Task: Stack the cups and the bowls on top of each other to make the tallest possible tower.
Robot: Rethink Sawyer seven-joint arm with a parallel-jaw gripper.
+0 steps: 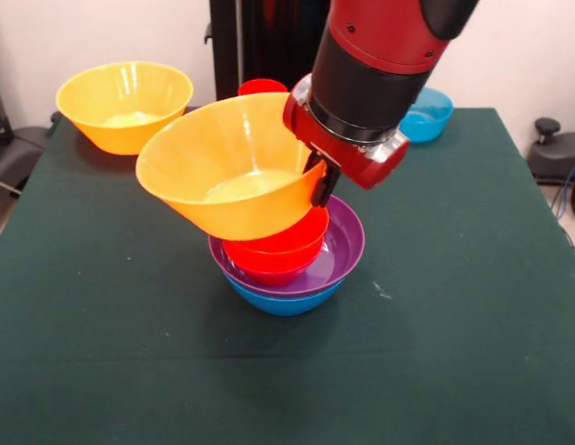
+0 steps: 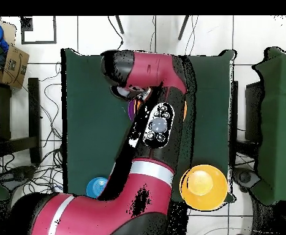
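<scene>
My gripper [image 1: 322, 185] is shut on the right rim of a large yellow-orange bowl [image 1: 227, 167] and holds it tilted above the tower. The tower has a blue bowl [image 1: 283, 301] at the bottom, then a wide purple bowl [image 1: 345, 243], then two nested red bowls [image 1: 278, 252]. A second large yellow-orange bowl [image 1: 125, 104] stands at the back left; it also shows in the overhead view [image 2: 203, 186]. The rim of a red cup [image 1: 261, 87] shows behind the held bowl. In the overhead view the arm [image 2: 151, 92] hides the gripper and most of the tower.
A light-blue bowl [image 1: 425, 113] stands at the back right corner of the green table [image 1: 454, 324]; it also shows in the overhead view [image 2: 97, 186]. The other cups are out of view.
</scene>
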